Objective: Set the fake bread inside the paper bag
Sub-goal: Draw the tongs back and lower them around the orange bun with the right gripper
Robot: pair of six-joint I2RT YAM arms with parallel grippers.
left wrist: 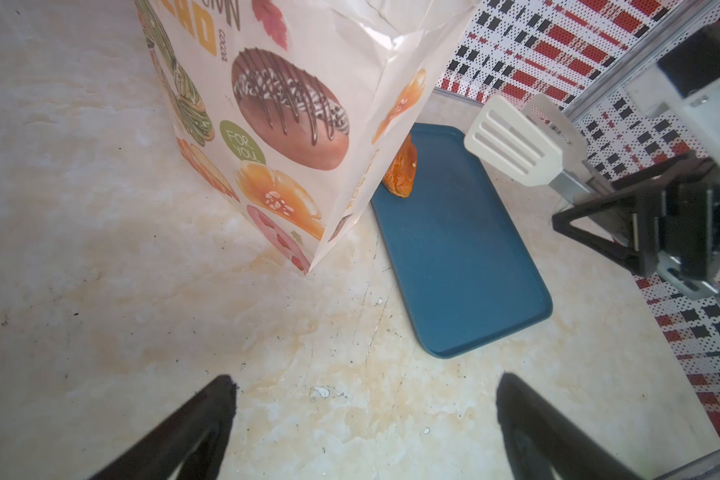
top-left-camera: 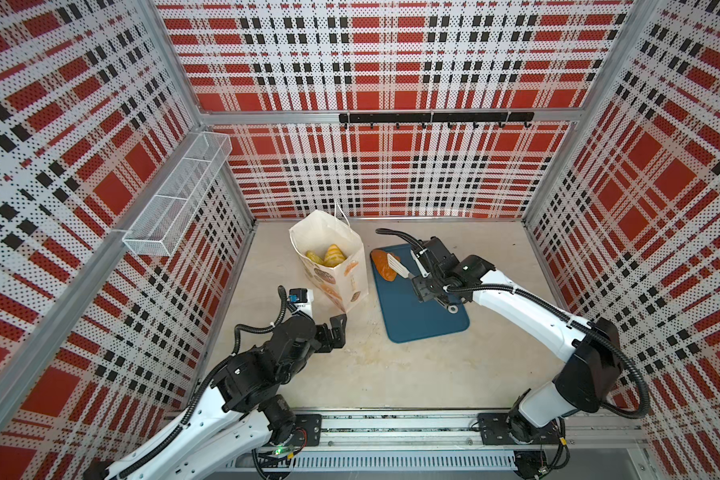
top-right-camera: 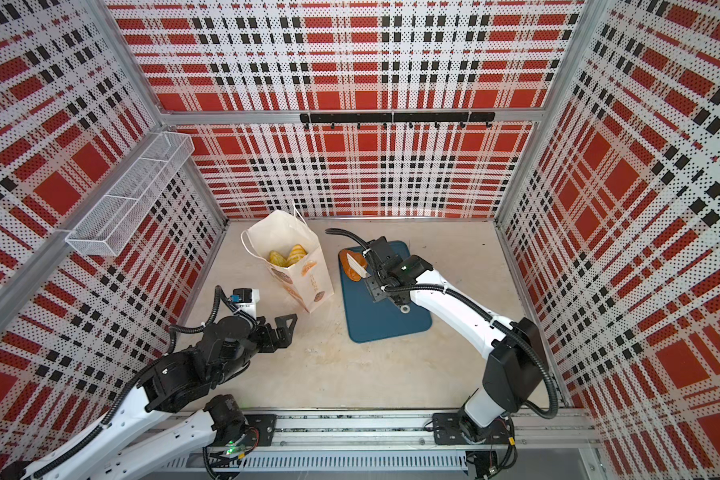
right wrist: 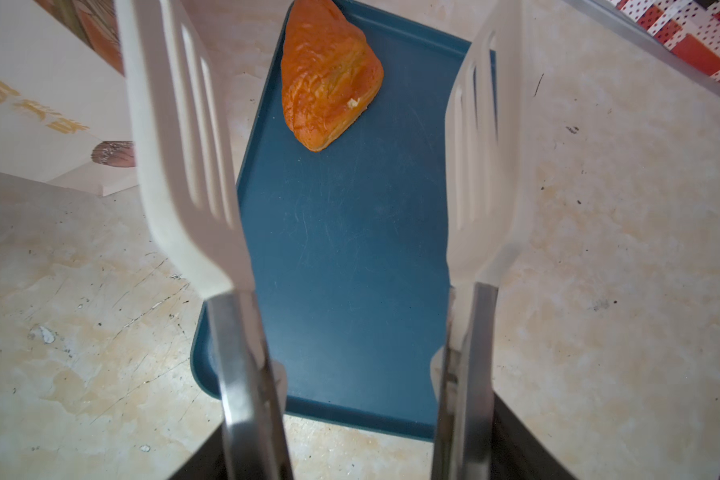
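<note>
Orange-brown triangular toy pastry point(right wrist: 329, 75) lies lengthwise in the far left corner of the dark-blue tray point(right wrist: 350, 249), below and ahead of the spread white slotted tongs point(right wrist: 184, 145) clamped in the right gripper point(top-left-camera: 421, 286); the left gripper point(left wrist: 364, 415) gapes empty

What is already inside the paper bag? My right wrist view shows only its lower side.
Observer: At least two yellow pastries show through the paper bag's open top in both top views.
Operator: Does it stand up?
Observer: Yes, upright on the table, mouth open upward.
Operator: And the other arm?
Observer: The left gripper is open and empty, hovering above the table near the bag's corner.
</note>
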